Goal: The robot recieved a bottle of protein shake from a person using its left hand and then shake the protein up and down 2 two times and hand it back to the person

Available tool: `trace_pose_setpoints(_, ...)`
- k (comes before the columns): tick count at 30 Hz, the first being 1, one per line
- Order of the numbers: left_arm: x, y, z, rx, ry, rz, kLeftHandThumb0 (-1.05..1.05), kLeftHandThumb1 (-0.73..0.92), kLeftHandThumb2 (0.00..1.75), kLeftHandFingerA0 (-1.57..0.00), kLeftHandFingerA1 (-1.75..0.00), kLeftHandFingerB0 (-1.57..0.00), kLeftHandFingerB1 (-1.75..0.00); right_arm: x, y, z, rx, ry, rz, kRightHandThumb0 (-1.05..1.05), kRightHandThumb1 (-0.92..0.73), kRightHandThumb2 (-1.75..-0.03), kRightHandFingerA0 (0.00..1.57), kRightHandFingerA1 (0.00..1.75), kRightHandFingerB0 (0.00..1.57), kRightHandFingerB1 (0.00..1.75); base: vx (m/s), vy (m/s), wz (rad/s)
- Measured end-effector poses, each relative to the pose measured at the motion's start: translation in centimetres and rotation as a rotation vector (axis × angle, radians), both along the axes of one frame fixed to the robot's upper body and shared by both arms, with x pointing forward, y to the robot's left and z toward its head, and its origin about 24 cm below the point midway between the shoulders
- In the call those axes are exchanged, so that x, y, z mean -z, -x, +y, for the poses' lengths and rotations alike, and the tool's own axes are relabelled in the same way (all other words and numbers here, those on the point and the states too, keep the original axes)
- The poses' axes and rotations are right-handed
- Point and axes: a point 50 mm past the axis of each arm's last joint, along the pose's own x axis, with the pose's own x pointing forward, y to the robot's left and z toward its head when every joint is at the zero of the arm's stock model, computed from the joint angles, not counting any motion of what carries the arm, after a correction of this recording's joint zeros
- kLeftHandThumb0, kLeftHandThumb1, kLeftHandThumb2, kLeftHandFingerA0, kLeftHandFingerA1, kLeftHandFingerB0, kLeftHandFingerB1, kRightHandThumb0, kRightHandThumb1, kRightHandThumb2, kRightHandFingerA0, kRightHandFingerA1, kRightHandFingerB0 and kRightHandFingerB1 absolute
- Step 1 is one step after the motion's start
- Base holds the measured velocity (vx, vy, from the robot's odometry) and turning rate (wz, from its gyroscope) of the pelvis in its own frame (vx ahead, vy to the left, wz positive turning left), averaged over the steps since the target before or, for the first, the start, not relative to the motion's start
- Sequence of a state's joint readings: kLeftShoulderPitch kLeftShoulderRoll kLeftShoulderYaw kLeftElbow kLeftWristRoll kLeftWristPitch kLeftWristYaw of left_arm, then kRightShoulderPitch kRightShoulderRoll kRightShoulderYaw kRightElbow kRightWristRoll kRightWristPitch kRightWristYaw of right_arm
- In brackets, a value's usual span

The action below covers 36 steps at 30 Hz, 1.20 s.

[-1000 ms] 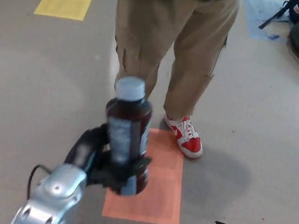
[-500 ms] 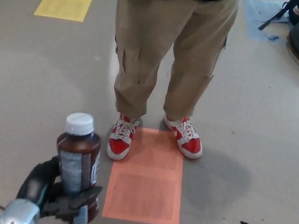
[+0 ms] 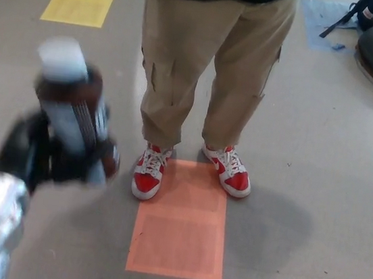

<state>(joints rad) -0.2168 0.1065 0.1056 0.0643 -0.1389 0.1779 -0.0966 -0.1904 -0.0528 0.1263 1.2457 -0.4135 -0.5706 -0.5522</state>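
I've got the bottle (image 3: 74, 109) gripped in my left hand (image 3: 42, 152), cap up, tilted slightly left; the person (image 3: 210, 61) stands ahead-right for handback.

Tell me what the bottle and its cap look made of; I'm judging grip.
Bottle: probably smooth plastic, dark brown with a pale wrap label, though motion blur leaves it open. Cap: white, matte, likely plastic. The left hand holds the bottle's lower half.
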Motion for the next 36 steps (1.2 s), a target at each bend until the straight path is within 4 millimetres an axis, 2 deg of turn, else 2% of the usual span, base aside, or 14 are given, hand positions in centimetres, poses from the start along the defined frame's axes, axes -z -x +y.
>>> trace_pose_setpoints(2,1.7,0.2,0.0,0.006,0.001,0.063,-0.15,0.79,0.72,-0.93,-1.32,-0.72,-1.06,0.1,0.1,0.1,-0.002,-0.005,0.003,-0.14,-0.74,-0.64,0.91,0.53,0.86,0.52,0.0,0.0,0.0)
trace_pose_setpoints(5,7.4,2.3,-0.1,0.015,-0.004,0.29,-0.24,0.8,0.71,-0.89,-1.45,-0.7,-1.08,0.1,0.1,0.3,-0.004,-0.012,0.006,-0.14,-0.73,-0.64,0.92,0.53,0.86,0.53,0.0,0.0,0.0)
trace_pose_setpoints(7,10.0,3.7,-0.2,0.027,-0.01,0.396,-0.2,0.85,0.65,-0.94,-1.37,-0.72,-0.93,0.1,0.0,0.3,0.0,-0.022,0.006,-0.13,-0.72,-0.65,0.9,0.54,0.85,0.53,0.0,0.0,0.0)
trace_pose_setpoints(9,10.2,3.9,-0.2,0.037,-0.005,0.409,-0.2,0.84,0.64,-0.82,-1.39,-0.71,-0.98,0.0,0.0,0.2,0.007,-0.031,0.005,-0.14,-0.73,-0.63,0.91,0.54,0.86,0.53,0.0,0.0,0.11)
trace_pose_setpoints(11,8.1,2.7,0.0,0.039,0.011,0.33,-0.12,0.86,0.67,-0.74,-1.45,-0.7,-0.97,0.0,0.0,0.2,0.01,-0.039,0.001,-0.14,-0.74,-0.63,0.93,0.55,0.86,0.53,0.0,0.0,0.0)
trace_pose_setpoints(12,7.0,2.0,0.0,0.038,0.018,0.287,-0.12,0.85,0.68,-0.85,-1.36,-0.78,-0.9,0.0,-0.1,0.2,0.009,-0.04,0.001,-0.15,-0.75,-0.63,0.92,0.55,0.86,0.53,0.0,0.0,0.0)
trace_pose_setpoints(15,0.7,-0.7,-0.1,0.047,0.039,0.059,-0.1,0.86,0.65,-0.82,-1.35,-0.75,-0.95,0.0,-0.1,0.2,0.008,-0.042,0.0,-0.13,-0.73,-0.64,0.93,0.54,0.87,0.54,0.0,0.0,0.0)
trace_pose_setpoints(19,-4.4,-1.1,-0.9,0.085,0.086,-0.134,-0.16,0.78,0.67,-0.96,-1.38,-0.78,-0.95,0.0,0.0,0.3,0.004,-0.043,0.001,-0.14,-0.73,-0.66,0.93,0.56,0.87,0.55,0.0,0.0,0.0)
trace_pose_setpoints(20,-4.0,-1.0,-0.9,0.089,0.09,-0.122,-0.19,0.77,0.71,-0.98,-1.33,-0.79,-0.97,0.0,0.0,0.3,0.002,-0.043,0.001,-0.14,-0.74,-0.65,0.93,0.55,0.87,0.54,0.0,0.0,0.0)
trace_pose_setpoints(24,1.8,0.0,-1.6,0.103,0.088,0.098,-0.2,0.76,0.69,-0.98,-1.28,-0.8,-1.01,-0.1,-0.1,0.4,-0.004,-0.046,-0.004,-0.13,-0.73,-0.66,0.92,0.55,0.87,0.54,0.0,0.0,0.0)
trace_pose_setpoints(27,8.4,2.7,-2.4,0.127,0.034,0.362,-0.26,0.82,0.65,-0.94,-1.38,-0.76,-0.95,-0.1,-0.2,0.5,-0.005,-0.048,-0.005,-0.16,-0.75,-0.63,0.91,0.52,0.85,0.52,0.0,0.0,0.0)
trace_pose_setpoints(29,9.3,3.3,-2.7,0.144,0.02,0.406,-0.24,0.8,0.65,-0.93,-1.33,-0.76,-0.96,-0.2,-0.3,0.4,-0.001,-0.05,-0.011,-0.15,-0.75,-0.62,0.92,0.54,0.86,0.53,-0.01,0.007,0.07)
trace_pose_setpoints(32,4.8,0.8,-2.5,0.143,0.024,0.233,-0.18,0.8,0.69,-0.8,-1.48,-0.72,-0.98,-0.3,-0.5,0.4,-0.002,-0.055,-0.016,-0.15,-0.74,-0.62,0.92,0.54,0.85,0.53,0.0,0.0,0.0)
trace_pose_setpoints(36,-3.2,-1.9,-2.5,0.144,0.047,-0.046,-0.11,0.79,0.71,-0.86,-1.36,-0.74,-0.9,-0.3,-0.5,0.4,-0.004,-0.056,-0.017,-0.17,-0.75,-0.62,0.93,0.53,0.86,0.53,0.0,0.0,0.0)
